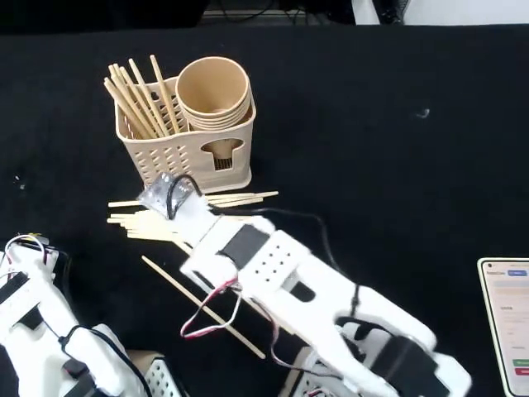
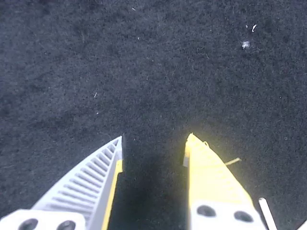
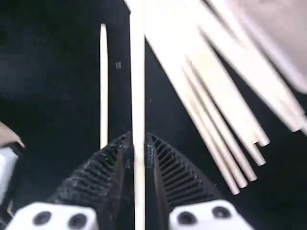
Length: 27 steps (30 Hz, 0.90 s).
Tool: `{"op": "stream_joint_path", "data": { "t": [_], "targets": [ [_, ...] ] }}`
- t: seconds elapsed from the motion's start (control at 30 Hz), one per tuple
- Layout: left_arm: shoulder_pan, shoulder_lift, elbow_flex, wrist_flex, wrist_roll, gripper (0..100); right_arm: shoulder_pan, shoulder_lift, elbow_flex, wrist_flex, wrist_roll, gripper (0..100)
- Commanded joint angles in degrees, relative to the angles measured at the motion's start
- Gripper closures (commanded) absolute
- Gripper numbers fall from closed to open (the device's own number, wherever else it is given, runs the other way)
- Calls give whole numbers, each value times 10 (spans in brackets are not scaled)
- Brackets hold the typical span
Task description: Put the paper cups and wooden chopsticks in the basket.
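At the table's (image 1: 397, 165) near-left corner stands the left arm (image 1: 37, 322). Its wrist view shows the left gripper (image 2: 155, 137) released, jaws spread over bare black cloth with nothing between them.

Farther back and a little to the right is the basket (image 1: 178, 157), a beige slotted tub standing upright. Its left part holds a bunch of chopsticks (image 1: 140, 99) that stand on end and lean outward over the rim. Its right part holds a nested stack of cups (image 1: 212, 87), mouths up, rising above the rim. Whether a wall divides the two parts cannot be told.

Just in front of the basket a loose pile (image 1: 145, 222) of chopsticks lies flat on the cloth, roughly side by side and along the basket's front. Nearer the arms, a lone chopstick (image 1: 198, 303) lies diagonally, and its nearer part passes under the right arm's wires.

That arm comes from the near right and stretches diagonally up to the loose pile, with its tip close to the basket's front wall. In its wrist view the right gripper (image 3: 139, 136) is clenched on a single held chopstick (image 3: 137, 72), which runs straight out between the ridged fingers (image 3: 112, 167). More chopsticks lie fanned beside it on the cloth.

At the far right edge lies a phone (image 1: 506, 322), screen lit.
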Motion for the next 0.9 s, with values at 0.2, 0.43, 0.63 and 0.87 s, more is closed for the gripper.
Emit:
{"op": "stream_joint_path", "data": {
  "t": [0.2, 0.43, 0.63, 0.87],
  "targets": [
    [7, -2, -18, -9, 0, 787, 47, -90, -282, -82, 4, 987],
    [7, -2, -18, -8, 0, 787, 126, -65, -295, -338, -2, 987],
    [7, -2, -18, -9, 0, 787, 130, 36, -318, -504, -2, 987],
    [7, -2, -18, -7, 0, 787, 130, 156, -364, -607, -1, 987]
  ]
}}
